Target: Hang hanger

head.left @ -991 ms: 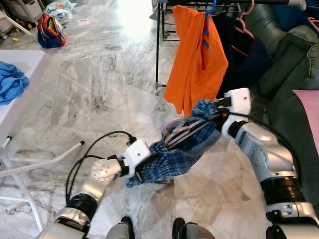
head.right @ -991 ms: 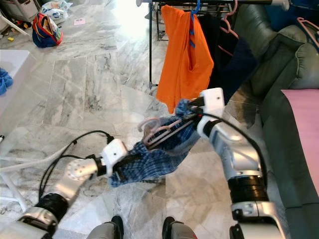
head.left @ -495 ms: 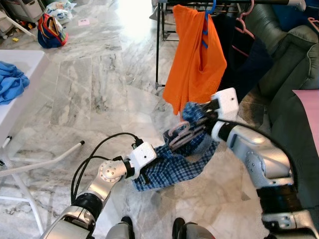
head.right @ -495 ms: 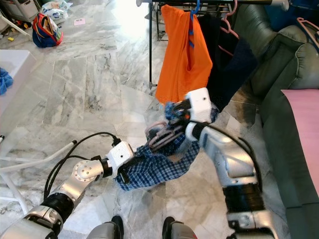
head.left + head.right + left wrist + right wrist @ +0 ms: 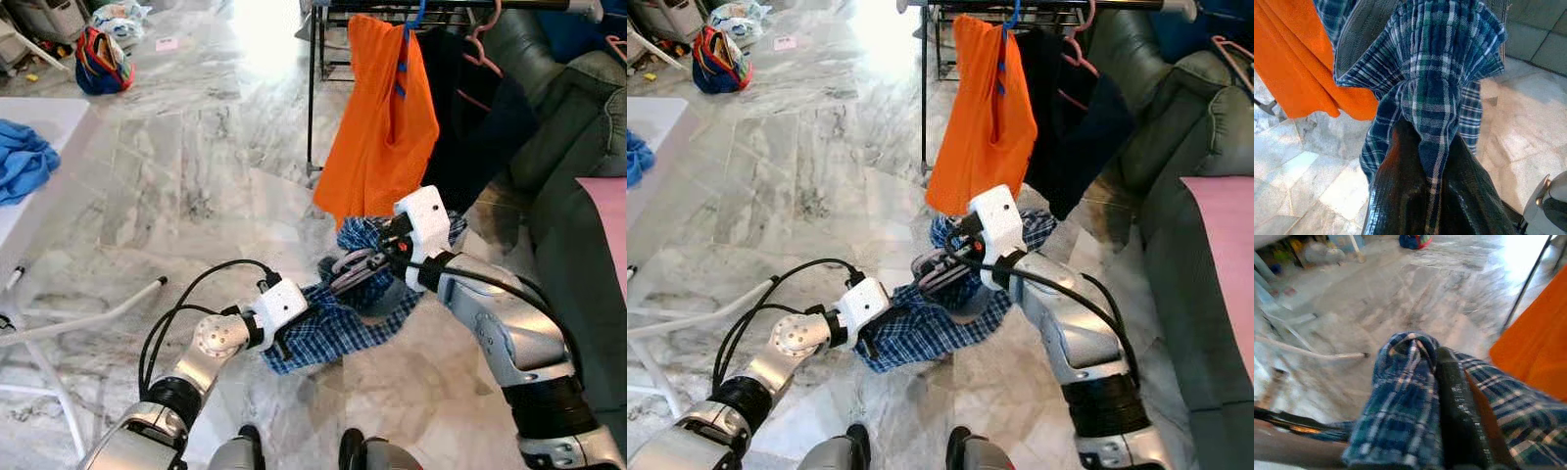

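Blue plaid shirt [image 5: 343, 328] hangs stretched between both arms above the marble floor [image 5: 176, 186], a pinkish hanger [image 5: 351, 264] tucked in its upper end. Left pincer [image 5: 281, 345] clamps the lower hem, right pincer [image 5: 377, 257] grips the top bunch. Just behind: orange garment [image 5: 377, 117] on the black clothes rack [image 5: 312, 88].

Two head cameras look forward and down from standing height, sharing a grey marble floor [image 5: 196, 176], an orange hanging garment [image 5: 377, 117] and a blue plaid shirt [image 5: 931, 328]. Each wrist camera looks along its gripper, pressed close against that plaid cloth.
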You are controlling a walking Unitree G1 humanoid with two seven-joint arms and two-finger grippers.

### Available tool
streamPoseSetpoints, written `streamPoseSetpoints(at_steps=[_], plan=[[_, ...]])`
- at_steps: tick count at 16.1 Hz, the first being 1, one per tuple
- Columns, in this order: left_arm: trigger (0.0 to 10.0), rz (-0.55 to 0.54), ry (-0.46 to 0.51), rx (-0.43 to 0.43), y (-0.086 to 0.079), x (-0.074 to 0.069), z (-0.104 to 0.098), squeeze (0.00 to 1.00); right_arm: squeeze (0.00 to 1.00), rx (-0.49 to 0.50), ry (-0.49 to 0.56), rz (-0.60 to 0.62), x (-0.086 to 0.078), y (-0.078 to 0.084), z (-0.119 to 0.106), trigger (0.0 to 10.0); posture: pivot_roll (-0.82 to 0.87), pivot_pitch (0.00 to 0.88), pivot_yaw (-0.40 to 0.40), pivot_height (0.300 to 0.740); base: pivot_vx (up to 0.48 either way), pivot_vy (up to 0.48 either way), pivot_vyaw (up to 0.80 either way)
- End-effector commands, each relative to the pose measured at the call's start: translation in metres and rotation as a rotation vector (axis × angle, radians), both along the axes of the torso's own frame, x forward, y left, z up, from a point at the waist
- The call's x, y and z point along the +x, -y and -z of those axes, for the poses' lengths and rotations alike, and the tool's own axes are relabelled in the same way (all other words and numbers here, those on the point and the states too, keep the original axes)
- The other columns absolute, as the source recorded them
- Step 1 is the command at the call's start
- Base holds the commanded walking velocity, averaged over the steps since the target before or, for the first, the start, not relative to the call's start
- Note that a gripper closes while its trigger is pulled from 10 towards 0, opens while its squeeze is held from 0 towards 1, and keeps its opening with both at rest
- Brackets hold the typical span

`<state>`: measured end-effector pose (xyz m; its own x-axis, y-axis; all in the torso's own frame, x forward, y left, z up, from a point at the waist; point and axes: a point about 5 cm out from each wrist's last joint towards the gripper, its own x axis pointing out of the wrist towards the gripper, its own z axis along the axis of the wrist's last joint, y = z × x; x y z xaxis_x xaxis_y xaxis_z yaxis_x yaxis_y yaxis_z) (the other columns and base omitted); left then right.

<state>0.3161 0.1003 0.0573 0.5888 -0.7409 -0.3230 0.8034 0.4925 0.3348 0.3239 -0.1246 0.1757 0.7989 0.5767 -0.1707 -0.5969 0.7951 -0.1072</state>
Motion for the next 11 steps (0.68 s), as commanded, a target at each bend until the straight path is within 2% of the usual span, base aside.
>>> streamPoseSetpoints(at_steps=[1, 2, 3, 6, 8, 9, 11], plan=[[0.0, -0.001, 0.038, -0.012, 0.000, 0.004, -0.007, 0.00, 1.00, -0.069, -0.002, 0.031, 0.000, 0.008, 0.010, 10.0, 0.02, 0.227, -0.001, 0.740, 0.000, 0.000, 0.00], [0.0, -0.003, 0.039, -0.015, -0.001, 0.004, -0.008, 0.00, 1.00, -0.100, 0.011, 0.043, 0.001, 0.012, 0.011, 10.0, 0.02, 0.227, 0.000, 0.740, 0.000, 0.000, 0.00], [0.0, 0.001, 0.043, -0.015, -0.001, 0.005, -0.008, 0.00, 1.00, -0.176, 0.045, 0.034, 0.001, 0.018, 0.014, 10.0, 0.02, 0.226, 0.004, 0.740, 0.000, 0.000, 0.00], [0.0, 0.016, 0.043, -0.017, 0.001, 0.006, -0.010, 0.00, 1.00, -0.257, 0.078, -0.003, 0.001, 0.023, 0.016, 10.0, 0.02, 0.222, 0.007, 0.740, 0.000, 0.000, 0.00], [0.0, 0.018, 0.040, -0.017, 0.001, 0.006, -0.010, 0.00, 1.00, -0.215, 0.091, -0.029, 0.001, 0.024, 0.011, 10.0, 0.02, 0.221, 0.007, 0.740, 0.000, 0.000, 0.00], [0.0, 0.021, 0.037, -0.012, 0.001, 0.005, -0.009, 0.00, 1.00, -0.201, 0.092, -0.081, -0.003, 0.020, 0.009, 10.0, 0.01, 0.220, 0.005, 0.740, 0.000, 0.000, 0.00], [0.0, 0.024, 0.037, -0.014, 0.003, 0.004, -0.007, 0.00, 1.00, -0.253, 0.118, -0.118, -0.004, 0.022, 0.007, 10.0, 0.02, 0.220, 0.000, 0.740, 0.000, 0.000, 0.00]])
